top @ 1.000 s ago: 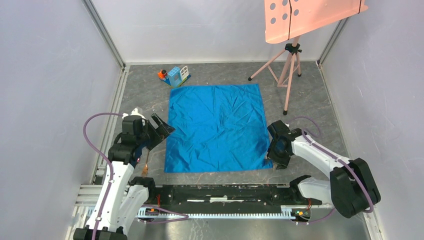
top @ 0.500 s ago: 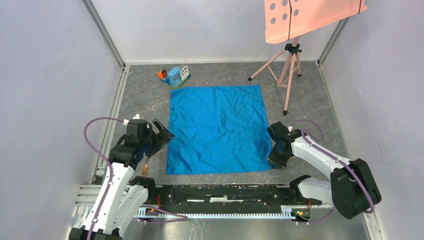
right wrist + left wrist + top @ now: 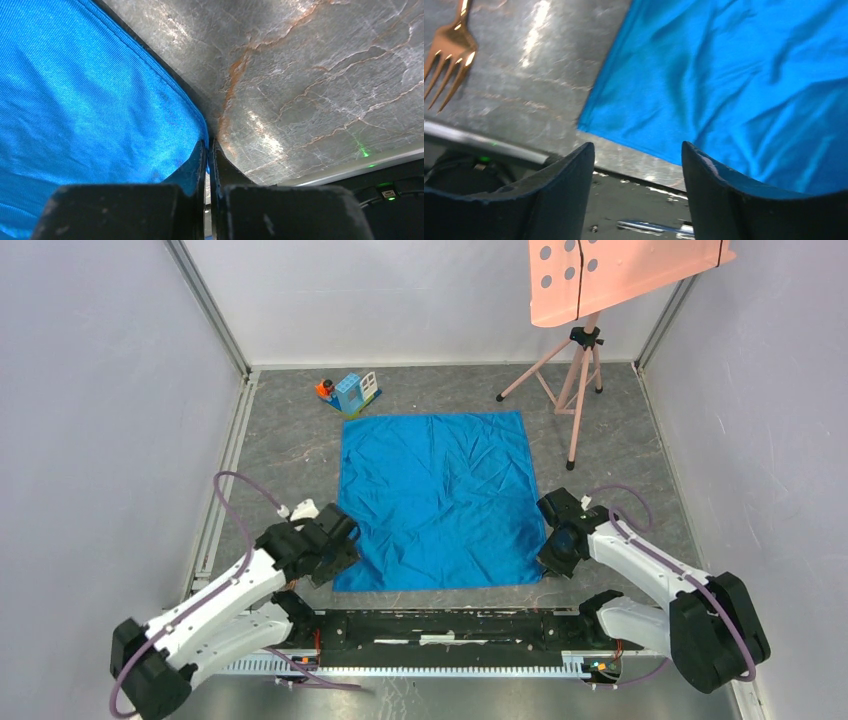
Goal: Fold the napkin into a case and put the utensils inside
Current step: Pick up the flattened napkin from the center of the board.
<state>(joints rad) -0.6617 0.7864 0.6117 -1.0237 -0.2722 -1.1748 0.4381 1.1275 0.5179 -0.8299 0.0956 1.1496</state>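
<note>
The napkin point(image 3: 435, 500) lies spread flat at the centre of the table point(image 3: 290, 440), its edges roughly square to the table; neither span is clearly the longer. The right gripper point(image 3: 207, 150) is clenched on the napkin's near right corner, cloth pinched between its fingers. The left gripper point(image 3: 639, 150) is released, jaws wide and grasping nothing, over the near left corner. The fork point(image 3: 448, 47) lies left of that corner, tines pointing near, handle running far

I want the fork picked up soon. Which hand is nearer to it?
Left. The left hand hovers open over the near left corner of the napkin, the fork just beside it. The right hand pinches the near right corner, across the cloth.
</note>
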